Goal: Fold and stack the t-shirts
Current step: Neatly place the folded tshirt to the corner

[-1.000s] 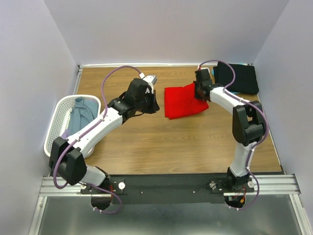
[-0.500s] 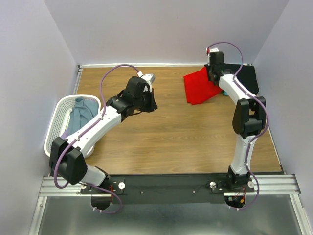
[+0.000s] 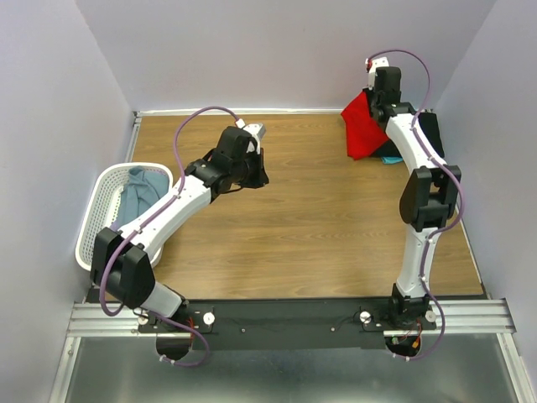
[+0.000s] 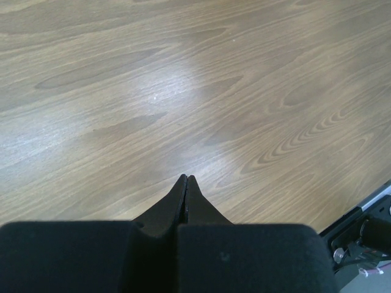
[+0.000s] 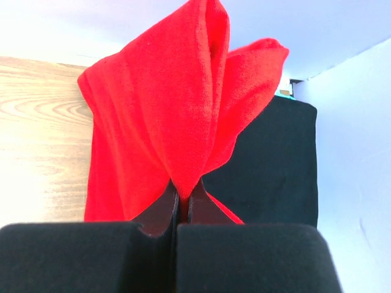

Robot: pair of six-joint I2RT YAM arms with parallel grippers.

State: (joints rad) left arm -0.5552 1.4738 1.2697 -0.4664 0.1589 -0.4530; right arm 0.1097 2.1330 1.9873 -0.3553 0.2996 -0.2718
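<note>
Our right hand (image 5: pixel 183 200) is clenched on a bunched fold of the red t-shirt (image 5: pixel 159 116), which hangs from it at the edge of the folded black t-shirt (image 5: pixel 275 165) just beyond. We judge it best to lower slowly, squaring edges with that stack. Walls (image 3: pixel 495 67) crowd the hand's far and right sides. Open bench (image 3: pixel 319 218) lies leftward, where our left hand (image 4: pixel 185 180) hovers clenched, empty.

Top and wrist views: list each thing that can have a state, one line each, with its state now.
Left gripper: shut, empty, over bare table.
Right gripper: shut on red shirt.
Red shirt: bunched, hanging from right gripper.
Black shirt: folded flat on turquoise shirt.
Basket: upright, holding two shirts.
Grey-blue shirt: crumpled in basket.
</note>
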